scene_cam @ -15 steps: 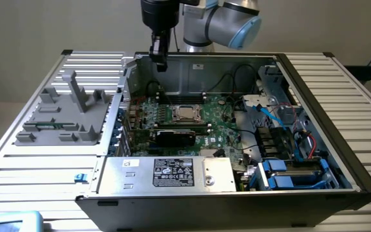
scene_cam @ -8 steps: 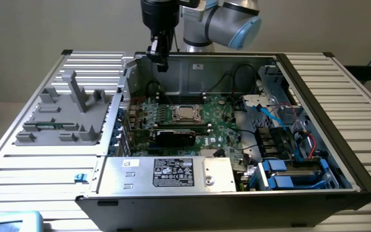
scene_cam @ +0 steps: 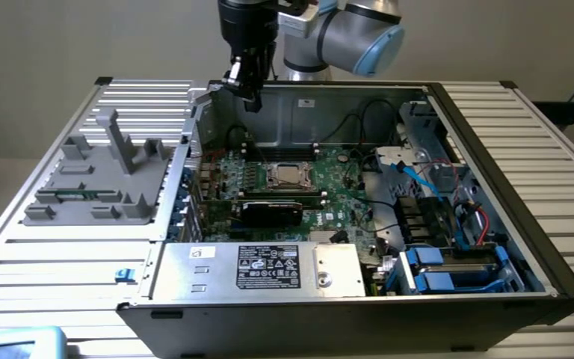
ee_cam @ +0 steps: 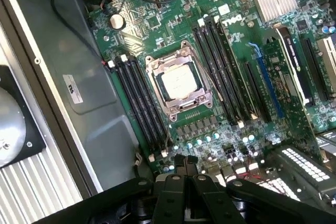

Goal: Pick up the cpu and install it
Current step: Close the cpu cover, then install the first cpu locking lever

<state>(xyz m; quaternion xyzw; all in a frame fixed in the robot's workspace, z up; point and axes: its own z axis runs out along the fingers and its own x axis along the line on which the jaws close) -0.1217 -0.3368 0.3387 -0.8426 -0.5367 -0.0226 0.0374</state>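
1. Inside the open computer case (scene_cam: 436, 105), high by its rear wall, my fingers (scene_cam: 252, 101) hang pinched shut and empty, well above the motherboard (scene_cam: 342, 198).
2. The cpu (ee_cam: 178, 83) lies flat in its socket at the middle of the board, ringed by the socket's metal frame (ee_cam: 157, 69).
3. I judge it light, stiff and slick on its shiny top, with a fragile underside. Its thin opposite edges look like the only place to hold, and the frame sits close against them.
4. Long memory slots (ee_cam: 139, 100) flank the socket on both sides. In the exterior view a black card (scene_cam: 272, 211) lies near it, between the socket and the silver box (scene_cam: 267, 268) with its white label.
5. Blue cables (scene_cam: 417, 179) trail at the exterior view's right, well apart from the chip. A grey fixture (scene_cam: 98, 179) rests on the slatted counter (scene_cam: 526, 142) outside the case.
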